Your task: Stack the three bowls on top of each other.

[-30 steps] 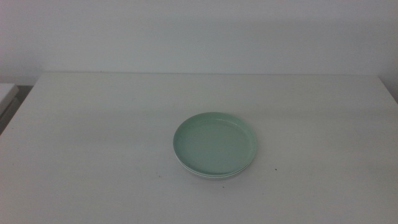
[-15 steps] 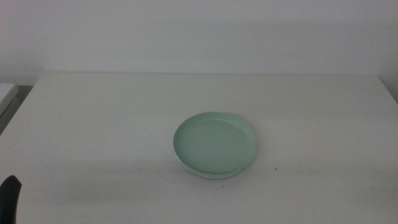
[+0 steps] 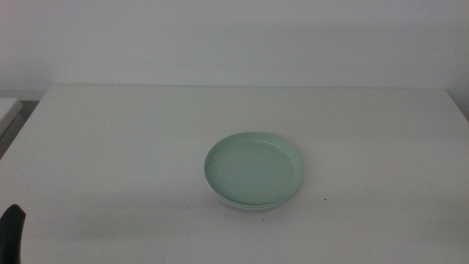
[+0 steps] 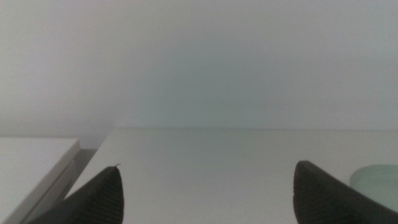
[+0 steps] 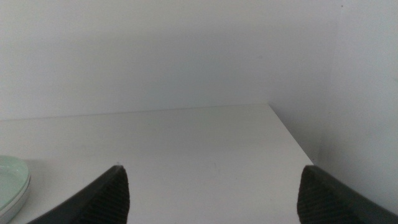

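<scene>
Stack of bowls [image 3: 253, 172] sitting just right of table [image 3: 110, 147] centre, toward 5 o'clock from the middle of the tabletop in the middle view. Mint green bowl [image 3: 253, 167] on top, face up, level. Beneath it, pale rims [image 3: 245, 207] peeking out along the near edge at 6 to 7 o'clock; looks like two nested layers, but count and colours too faint to confirm. No loose bowl anywhere else on the table. Judged: stacking complete or as good as complete; nothing left but to clear the arms.

Left gripper [image 4: 205, 193] well above the table's 8 o'clock corner; only a dark sliver of it [image 3: 12, 233] showing at the lower left edge of the middle view. Jaws spread wide, nothing between them; edge of the green bowl [image 4: 376, 179] just visible beyond one jaw in the left wrist view.

Right gripper [image 5: 211, 193] out of the middle view, off toward 3 o'clock. Jaws likewise wide apart and empty, aimed across bare tabletop toward the far wall; stack rim [image 5: 12, 180] at the picture's edge, well apart from the jaws.
</scene>
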`<action>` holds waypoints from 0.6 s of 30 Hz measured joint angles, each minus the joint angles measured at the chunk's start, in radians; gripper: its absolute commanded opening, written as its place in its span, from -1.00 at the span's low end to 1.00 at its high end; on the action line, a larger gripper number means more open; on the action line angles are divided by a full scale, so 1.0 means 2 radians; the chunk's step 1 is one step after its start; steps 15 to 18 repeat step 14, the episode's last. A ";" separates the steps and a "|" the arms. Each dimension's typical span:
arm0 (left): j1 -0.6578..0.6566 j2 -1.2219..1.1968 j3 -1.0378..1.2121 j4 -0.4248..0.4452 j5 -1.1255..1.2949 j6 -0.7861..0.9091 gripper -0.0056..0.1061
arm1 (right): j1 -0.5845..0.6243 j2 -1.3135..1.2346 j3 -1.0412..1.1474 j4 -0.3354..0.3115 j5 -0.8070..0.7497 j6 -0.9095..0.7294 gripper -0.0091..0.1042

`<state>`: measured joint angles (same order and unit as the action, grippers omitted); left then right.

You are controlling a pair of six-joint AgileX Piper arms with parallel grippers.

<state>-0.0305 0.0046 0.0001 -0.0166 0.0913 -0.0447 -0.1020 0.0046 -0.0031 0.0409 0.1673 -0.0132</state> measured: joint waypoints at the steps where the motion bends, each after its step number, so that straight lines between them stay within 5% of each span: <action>1: 0.000 0.000 0.000 0.002 -0.002 0.000 0.78 | 0.000 0.000 0.000 0.000 0.000 0.000 0.80; 18: 0.000 0.000 0.000 0.021 -0.008 0.000 0.78 | 0.000 0.000 0.000 0.000 0.000 0.000 0.80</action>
